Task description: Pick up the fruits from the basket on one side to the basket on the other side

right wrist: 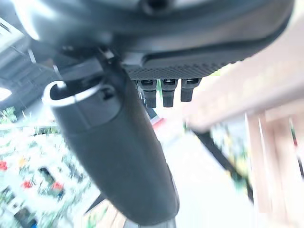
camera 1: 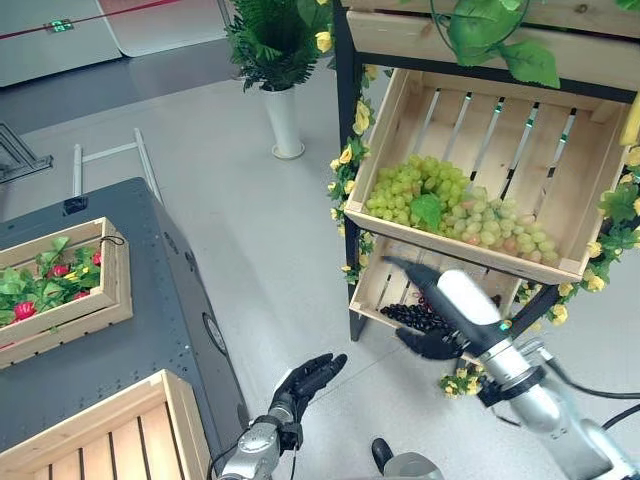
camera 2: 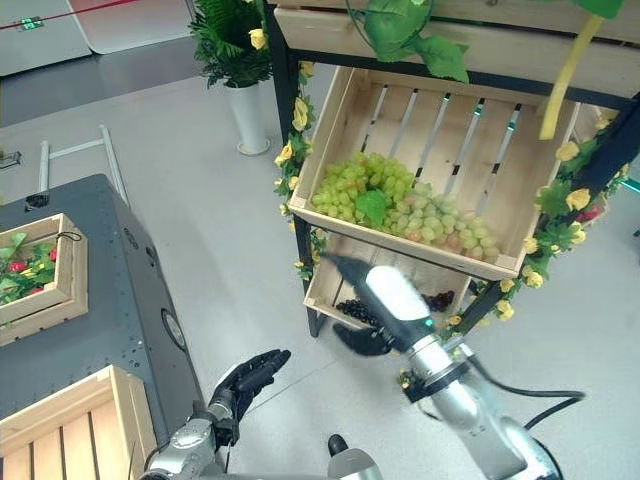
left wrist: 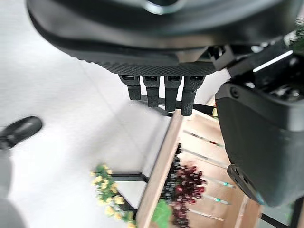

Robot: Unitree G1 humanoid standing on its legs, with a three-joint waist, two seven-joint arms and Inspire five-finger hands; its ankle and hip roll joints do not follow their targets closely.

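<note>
Right hand (camera 1: pixel 432 343) well above lower crate (camera 1: pixel 372 292) and its dark grapes (camera 1: pixel 412 317) — fingers relaxed, empty — left hand (camera 1: pixel 308 380) likewise over open floor (camera 1: pixel 260 240).

dark grapes (camera 1: pixel 415 318) partly behind right hand (camera 1: pixel 432 343)

Two robot arms in silver-grey metal, built of rounded tube segments. The right arm (camera 1: pixel 520 385) has a smooth, glossy white-grey forearm shell, a dark band with a small green mark, and a ribbed metal collar. The left arm (camera 1: pixel 255 450) is a shorter silver cylinder with a dark joint. Each ends in a black hand, the left hand (camera 1: pixel 305 382) and the right hand (camera 1: pixel 432 342), with jointed fingers, a thick smooth thumb and a finely textured palm edge.
</note>
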